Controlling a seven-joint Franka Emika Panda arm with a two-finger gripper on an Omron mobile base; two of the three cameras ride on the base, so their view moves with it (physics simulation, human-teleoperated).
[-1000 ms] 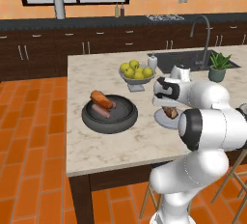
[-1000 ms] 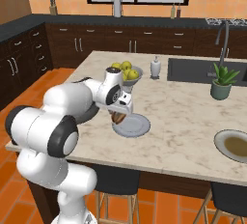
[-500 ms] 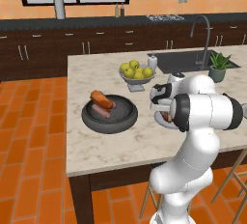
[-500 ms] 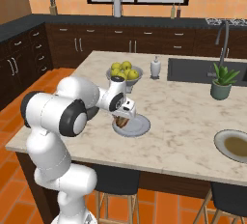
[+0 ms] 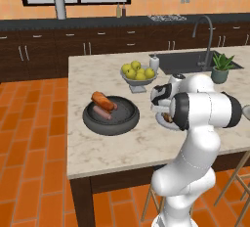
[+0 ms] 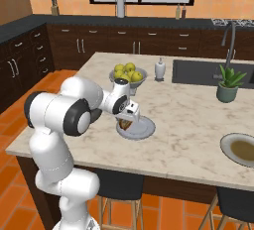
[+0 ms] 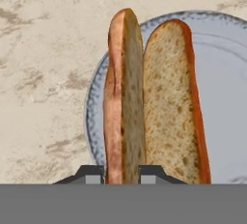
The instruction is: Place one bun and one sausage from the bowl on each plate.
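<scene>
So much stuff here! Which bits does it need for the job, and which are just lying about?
Needed: bun in its grip, near plate, dark bowl with a bun and sausage, far plate.
Lying about: apple bowl, potted plant, soap dispenser.

No legible text, labels, brands, numbers or signs anywhere: none on counter, cabinets, bottles or dishes.

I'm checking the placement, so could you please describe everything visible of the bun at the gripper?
The bun is an oblong hot-dog roll, split lengthwise: orange-brown crust outside, pale porous crumb inside. One half stands on edge between the tips of the gripper, which is shut on it; the other leans open beside it. It sits over the left part of the pale grey plate on the marble counter.
</scene>
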